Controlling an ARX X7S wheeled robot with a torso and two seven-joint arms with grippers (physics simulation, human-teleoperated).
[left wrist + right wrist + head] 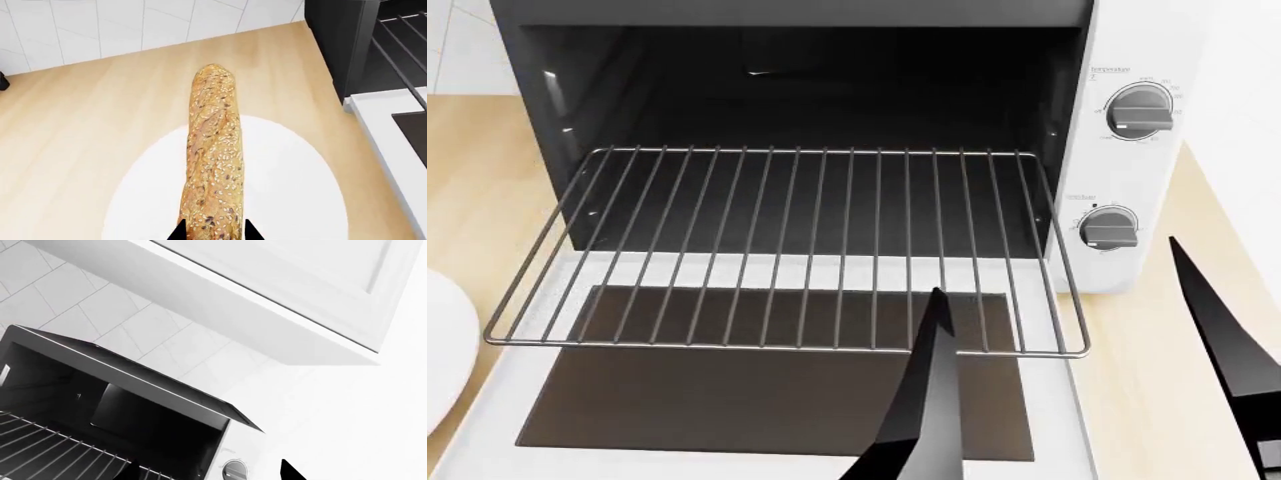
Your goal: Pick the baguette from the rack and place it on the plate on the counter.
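Observation:
In the left wrist view the golden, seeded baguette (213, 150) runs lengthwise out from my left gripper (213, 233). The two black fingertips (179, 231) press its near end from both sides. The loaf hangs over the white plate (293, 180) on the beige counter (80, 130), and its far end reaches past the plate's rim. In the head view the silver wire rack (787, 250) is pulled out of the open oven and is bare, and the plate's edge (443, 350) shows at the far left. My right gripper (1081, 380) is open and empty in front of the rack's right side.
The white toaster oven (1121, 170) with two knobs stands on the counter. Its door (774, 400) with dark glass lies open and flat under the rack. White tiled wall (100, 25) is behind the counter. A wall cabinet (280, 295) hangs above the oven.

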